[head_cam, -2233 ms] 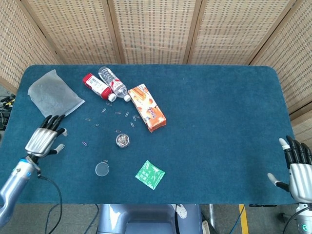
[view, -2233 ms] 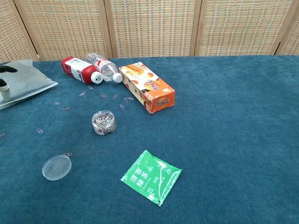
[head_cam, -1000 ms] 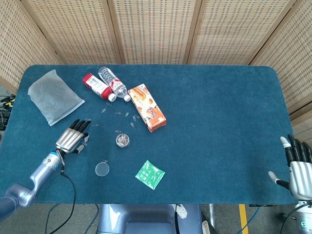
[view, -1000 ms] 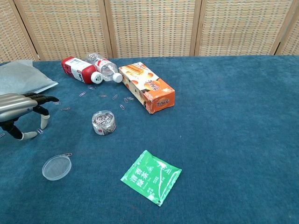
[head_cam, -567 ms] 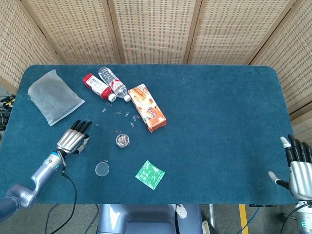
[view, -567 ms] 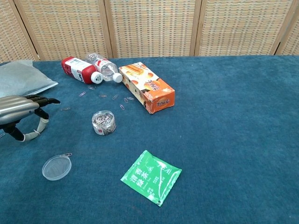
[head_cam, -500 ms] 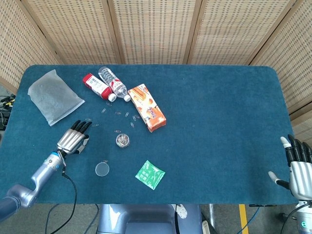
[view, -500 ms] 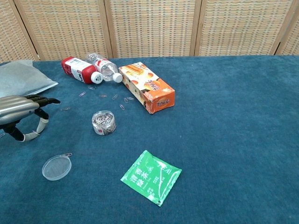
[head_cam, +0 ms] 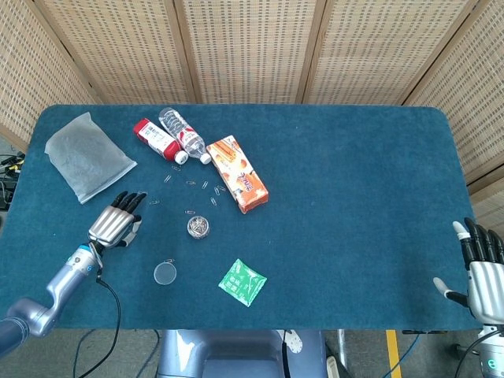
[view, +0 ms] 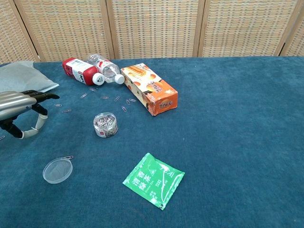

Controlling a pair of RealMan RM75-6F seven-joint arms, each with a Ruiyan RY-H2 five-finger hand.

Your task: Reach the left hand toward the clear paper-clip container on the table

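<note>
The clear paper-clip container stands upright and lidless on the blue table, full of clips. My left hand is down at table level to the left of it, well apart, fingers spread and pointing toward the far side, holding nothing. My right hand hovers at the table's near right corner, fingers extended and empty; the chest view does not show it.
The container's clear lid lies nearer the front edge. Loose paper clips are scattered behind the container. An orange box, two lying bottles, a grey bag and a green sachet also lie on the table.
My left hand swung in from the table's left edge toward the container, then over the last half second lifted slightly and drew a little left. The right hand stayed put.
</note>
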